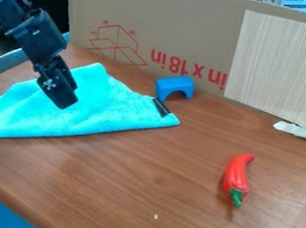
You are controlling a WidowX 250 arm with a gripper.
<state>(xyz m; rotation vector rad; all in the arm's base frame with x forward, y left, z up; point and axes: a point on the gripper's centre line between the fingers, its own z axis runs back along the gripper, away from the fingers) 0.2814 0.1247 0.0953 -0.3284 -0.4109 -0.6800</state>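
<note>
Black end effector (65,104) hangs over the bright blue cloth (113,108); I can't tell if it is open or closed. The cloth lies spread out on the left of the brown surface (131,183). Its pointy end is near a little blue arch (173,83). A red pepper (236,175) lies well apart, on the right.

We are seeing a brown wood-grain table (138,179) bearing a turquoise cloth (93,114), a blue arch block (175,83) and a red pepper (236,175).
</note>
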